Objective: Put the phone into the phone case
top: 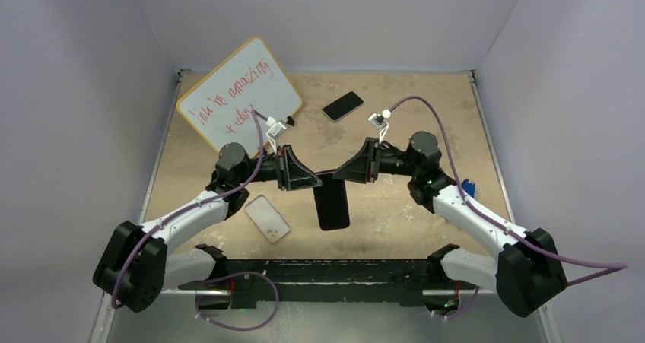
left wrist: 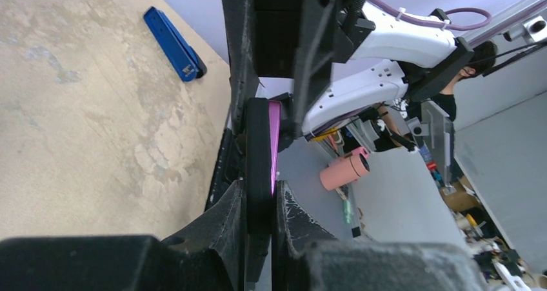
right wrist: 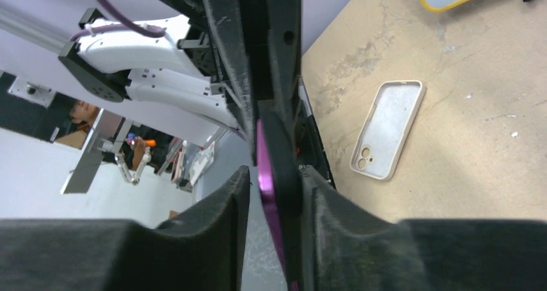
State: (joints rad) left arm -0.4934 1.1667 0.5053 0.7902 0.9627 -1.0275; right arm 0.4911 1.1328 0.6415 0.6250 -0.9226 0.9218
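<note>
A dark phone (top: 332, 206) with a purple side is held flat over the middle of the table, between both arms. My left gripper (top: 308, 177) is shut on its far edge, and the left wrist view shows both pads pressed on the phone (left wrist: 258, 149). My right gripper (top: 344, 173) straddles the same phone (right wrist: 278, 150) from the other side. One of its fingers touches the black face, and a gap separates the other from the purple side. The phone case (top: 268, 218), a whitish shell with a camera hole, lies flat left of the phone, and the right wrist view also shows this case (right wrist: 389, 128).
A yellow-framed whiteboard (top: 239, 92) with red writing leans at the back left. A second dark phone (top: 343, 106) lies at the back centre. A blue object (top: 468, 186) sits by the right arm, and this blue object (left wrist: 173, 44) also shows in the left wrist view.
</note>
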